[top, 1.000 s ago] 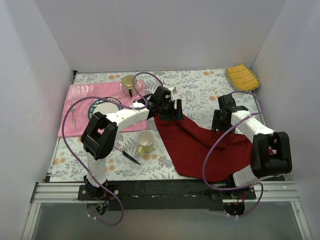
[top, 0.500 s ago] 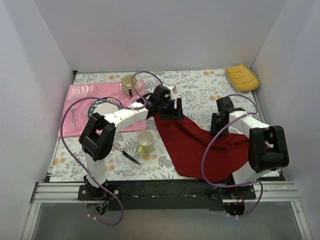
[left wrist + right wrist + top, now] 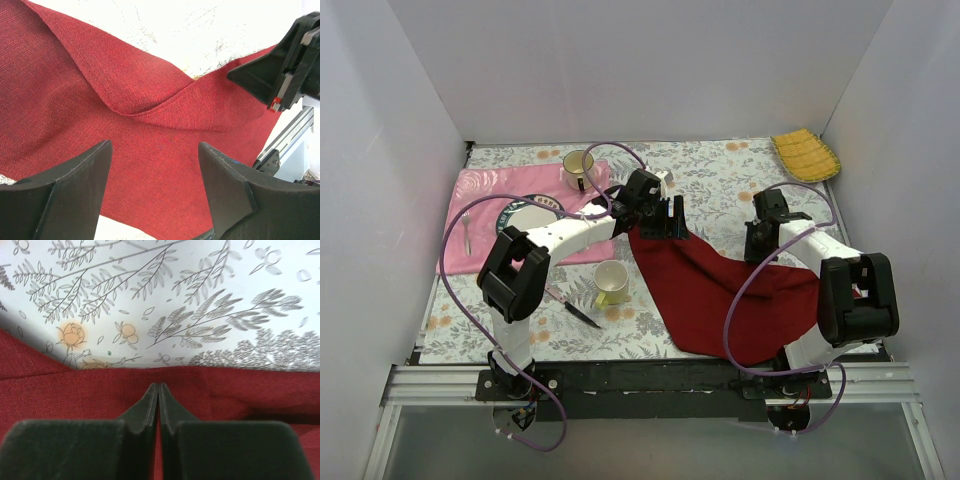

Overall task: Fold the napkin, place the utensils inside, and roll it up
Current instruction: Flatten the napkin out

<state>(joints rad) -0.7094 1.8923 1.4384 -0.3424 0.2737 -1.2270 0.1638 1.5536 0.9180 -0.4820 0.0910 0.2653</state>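
The maroon napkin (image 3: 740, 290) lies rumpled across the table's right half, with a raised fold (image 3: 150, 100) in the left wrist view. My left gripper (image 3: 667, 224) (image 3: 155, 147) hovers open over the napkin's far left corner, cloth showing between its fingers. My right gripper (image 3: 761, 246) (image 3: 158, 386) is shut over the napkin's far edge (image 3: 75, 390), the cloth lying beneath the tips. The black-handled knife (image 3: 578, 310) lies on the table near the front left. A fork (image 3: 467, 232) rests on the pink cloth.
A pink patterned cloth (image 3: 480, 195) at the left carries a plate (image 3: 530, 212) and a cup (image 3: 578, 165). A second cup (image 3: 611, 282) stands beside the napkin. A yellow ribbed cloth (image 3: 805, 155) lies in the far right corner. White walls enclose the table.
My right gripper's jaws have closed over the napkin's far edge. The left gripper has stayed open in the same place.
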